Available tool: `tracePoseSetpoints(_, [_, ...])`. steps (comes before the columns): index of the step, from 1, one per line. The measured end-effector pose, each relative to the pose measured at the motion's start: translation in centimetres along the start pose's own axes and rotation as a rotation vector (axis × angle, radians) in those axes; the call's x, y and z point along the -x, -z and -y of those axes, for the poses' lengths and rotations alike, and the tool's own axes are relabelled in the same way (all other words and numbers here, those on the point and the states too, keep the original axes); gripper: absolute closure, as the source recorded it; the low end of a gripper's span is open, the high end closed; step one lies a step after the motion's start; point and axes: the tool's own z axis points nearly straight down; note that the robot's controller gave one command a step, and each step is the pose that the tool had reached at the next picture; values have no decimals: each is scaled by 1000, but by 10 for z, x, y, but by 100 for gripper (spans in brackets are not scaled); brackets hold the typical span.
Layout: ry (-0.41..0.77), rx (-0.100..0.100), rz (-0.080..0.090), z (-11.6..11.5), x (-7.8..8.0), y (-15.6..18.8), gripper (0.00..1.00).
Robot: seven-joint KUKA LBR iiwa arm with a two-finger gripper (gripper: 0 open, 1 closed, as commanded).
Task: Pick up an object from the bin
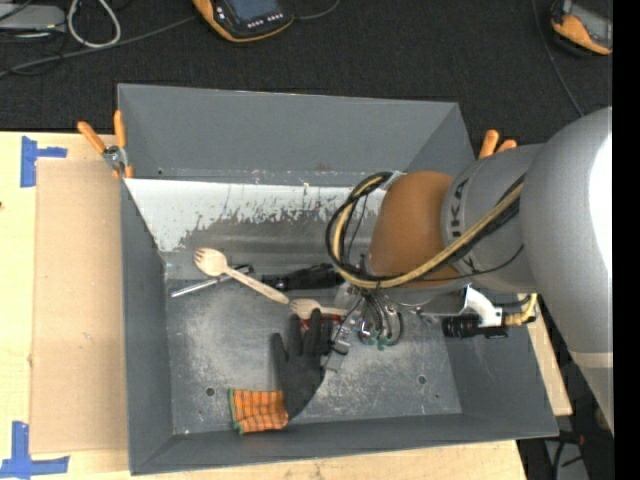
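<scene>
My gripper (340, 336) is low in the middle of the bin, under the arm's orange cover. It sits at the upper right edge of a black glove (297, 366). The glove lies flat on the bin floor and has an orange knitted cuff near the front wall. A pale wooden spork (236, 274) lies just left of the gripper, its head pointing to the upper left. A black elongated thing (302, 276) lies behind the spork's handle, partly hidden by the arm.
A thin silver rod (195, 288) lies beside the spork's head at the left. The arm and its cables cover the bin's right half. The left part of the bin floor is bare metal.
</scene>
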Motion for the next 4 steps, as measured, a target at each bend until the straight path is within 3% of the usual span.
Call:
tracePoseSetpoints(1, [106,1,3,-1,37,0,0])
tracePoseSetpoints(2, [420,2,-8,14,-50,0,100])
tracePoseSetpoints(3, [420,2,-8,14,-50,0,100])
tracePoseSetpoints(4, [420,0,-16,15,-52,36,100])
